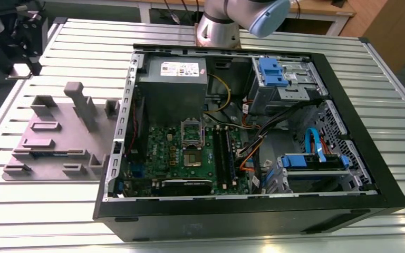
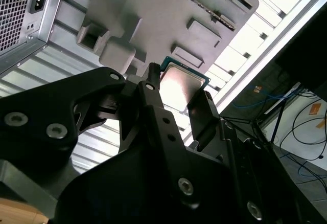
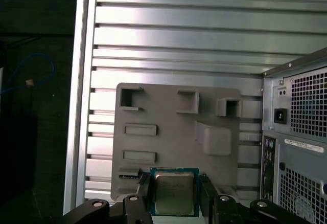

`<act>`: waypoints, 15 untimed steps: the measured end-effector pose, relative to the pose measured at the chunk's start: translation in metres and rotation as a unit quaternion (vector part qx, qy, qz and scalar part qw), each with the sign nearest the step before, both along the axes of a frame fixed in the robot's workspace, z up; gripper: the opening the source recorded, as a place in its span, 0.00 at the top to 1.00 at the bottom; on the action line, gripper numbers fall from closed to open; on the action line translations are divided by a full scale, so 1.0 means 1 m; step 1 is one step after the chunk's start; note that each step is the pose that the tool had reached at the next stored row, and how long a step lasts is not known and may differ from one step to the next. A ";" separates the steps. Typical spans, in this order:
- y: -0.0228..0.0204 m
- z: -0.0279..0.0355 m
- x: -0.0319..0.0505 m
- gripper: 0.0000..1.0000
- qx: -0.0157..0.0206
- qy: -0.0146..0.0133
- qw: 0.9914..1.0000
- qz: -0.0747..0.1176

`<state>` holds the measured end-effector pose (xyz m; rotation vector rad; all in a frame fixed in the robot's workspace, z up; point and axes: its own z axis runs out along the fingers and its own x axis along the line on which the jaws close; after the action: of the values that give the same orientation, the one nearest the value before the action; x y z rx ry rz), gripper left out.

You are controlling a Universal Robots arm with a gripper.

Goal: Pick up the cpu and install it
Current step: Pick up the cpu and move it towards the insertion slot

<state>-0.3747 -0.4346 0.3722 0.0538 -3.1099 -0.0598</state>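
The gripper (image 3: 176, 197) has its fingers (image 3: 207, 196) clamped on two opposite edges of the cpu (image 3: 174, 192), whose silvery top shows in both wrist views. The cpu hangs over one edge of the grey holder tray (image 3: 173, 132). The tray lies on the slatted metal surface (image 3: 179, 45), just beside the computer case (image 3: 299, 147).

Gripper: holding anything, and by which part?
Yes. The gripper holds the cpu, its fingers pinching two opposite side edges; the metal top shows in both wrist views.
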 end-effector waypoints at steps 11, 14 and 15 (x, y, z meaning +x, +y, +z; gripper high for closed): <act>-0.0001 0.0000 0.0074 0.53 0.000 0.000 1.000 0.000; -0.0001 0.0000 0.0091 0.53 0.000 0.000 1.000 0.000; -0.0001 0.0000 0.0099 0.53 0.000 0.000 1.000 0.000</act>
<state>-0.3647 -0.4347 0.3722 0.0539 -3.1098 -0.0597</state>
